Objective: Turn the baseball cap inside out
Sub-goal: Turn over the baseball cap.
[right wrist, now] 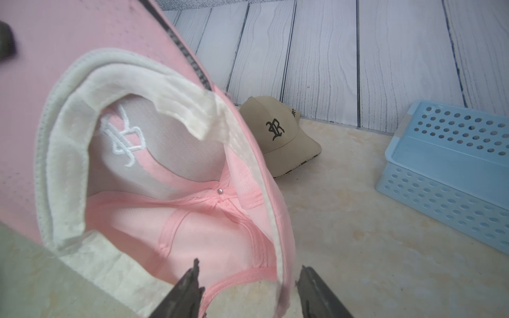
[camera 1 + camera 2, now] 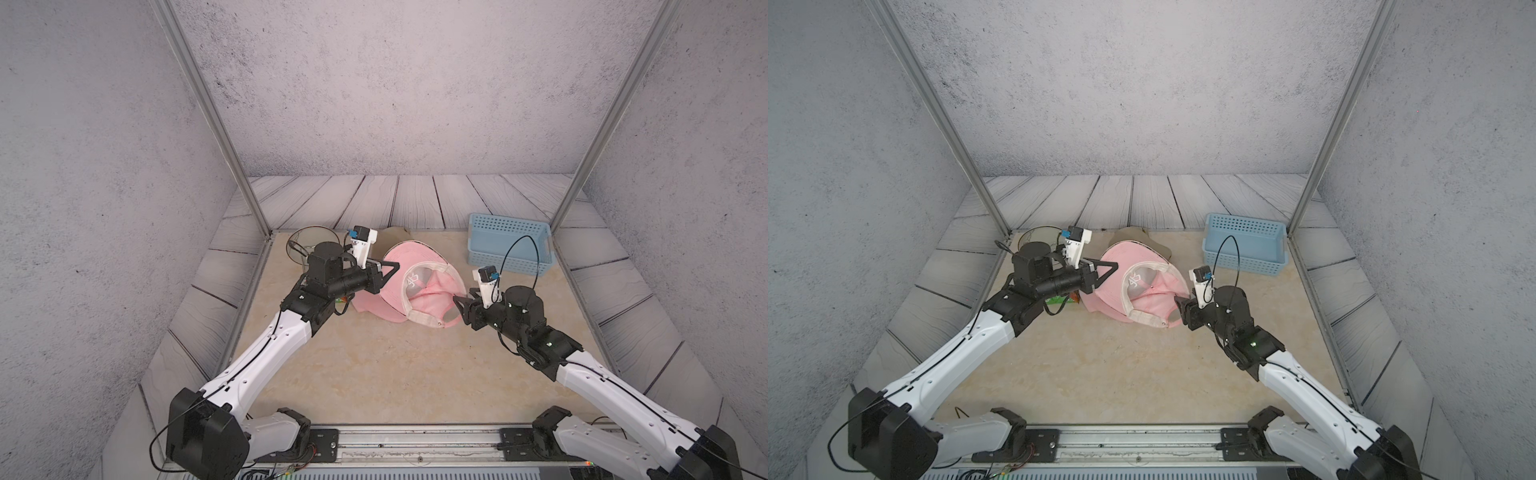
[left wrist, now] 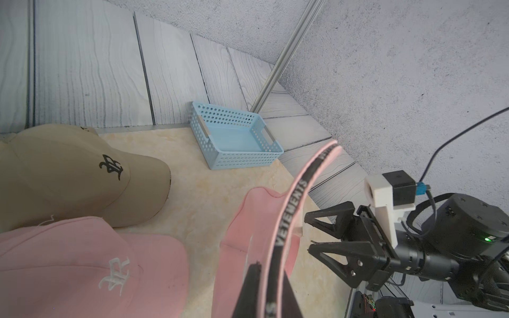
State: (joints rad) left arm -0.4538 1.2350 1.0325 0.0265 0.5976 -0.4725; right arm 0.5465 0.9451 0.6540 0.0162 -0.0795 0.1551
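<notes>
As seen from above, note beige marble tabletop [image 2: 374,374] boxed in by grey speckled walls [image 2: 374,104] and pale plank panels [image 2: 415,199]. Find pink baseball cap [image 2: 432,291] tipped up there, brim clamped in left gripper [image 2: 392,266], hollow side facing right gripper [image 1: 249,271]. See right gripper's jaws spread apart astride cap's rear rim; cannot tell contact.

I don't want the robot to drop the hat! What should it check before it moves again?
1. Left gripper shut on the pink baseball cap by its brim: ok.
2. Right gripper open: ok.
3. Cap's back rim between the right jaws: ok, in the right wrist view.
4. Cap's inside and white sweatband facing the right gripper: ok.
5. Crown pushed inside out: not ok, not yet done.
6. Tan cap clear of the pink one: cannot tell.
</notes>
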